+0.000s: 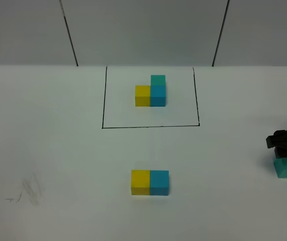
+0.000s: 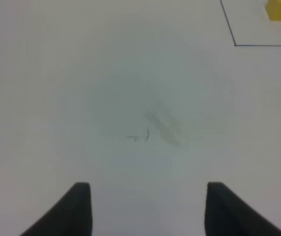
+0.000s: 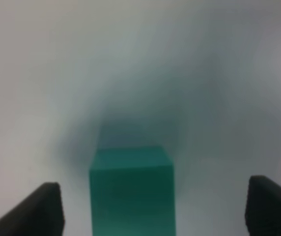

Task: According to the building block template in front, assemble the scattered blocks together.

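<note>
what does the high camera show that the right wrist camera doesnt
Only the high view: the bordered model of three cubes, the yellow cube and blue cube joined side by side in front of it, and a pencil smudge. Only the right wrist view: the gap on each side between the fingers and the green cube. Both: that green cube on the white table, with the right arm's fingers by it.
</note>
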`<action>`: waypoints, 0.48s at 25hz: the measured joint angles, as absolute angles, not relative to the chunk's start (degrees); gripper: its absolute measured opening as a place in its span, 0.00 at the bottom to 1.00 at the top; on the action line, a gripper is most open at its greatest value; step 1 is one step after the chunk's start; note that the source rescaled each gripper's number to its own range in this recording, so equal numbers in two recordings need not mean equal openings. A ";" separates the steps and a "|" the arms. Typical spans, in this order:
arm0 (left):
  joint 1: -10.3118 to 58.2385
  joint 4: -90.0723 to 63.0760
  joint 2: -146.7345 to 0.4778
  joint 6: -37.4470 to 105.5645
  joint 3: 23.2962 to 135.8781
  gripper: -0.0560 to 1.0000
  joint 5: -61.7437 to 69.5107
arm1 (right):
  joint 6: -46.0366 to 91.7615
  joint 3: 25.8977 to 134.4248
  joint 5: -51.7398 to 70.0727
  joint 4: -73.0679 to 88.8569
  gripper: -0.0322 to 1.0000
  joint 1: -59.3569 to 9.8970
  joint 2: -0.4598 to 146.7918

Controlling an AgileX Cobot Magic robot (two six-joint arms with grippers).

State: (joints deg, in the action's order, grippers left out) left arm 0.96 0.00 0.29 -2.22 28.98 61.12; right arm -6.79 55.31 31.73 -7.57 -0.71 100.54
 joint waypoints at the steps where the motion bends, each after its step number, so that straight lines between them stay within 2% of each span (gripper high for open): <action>1: 0.96 0.00 0.29 -2.22 28.98 0.20 61.12 | -6.73 55.31 31.69 -7.51 0.58 -0.71 101.33; 9: 0.96 0.00 0.29 -2.22 28.98 0.20 61.12 | -5.41 55.31 29.06 -6.86 0.58 -0.71 104.83; 12: 0.96 0.00 0.29 -2.22 28.98 0.20 61.12 | -5.28 55.31 28.81 -6.86 0.54 -0.76 105.08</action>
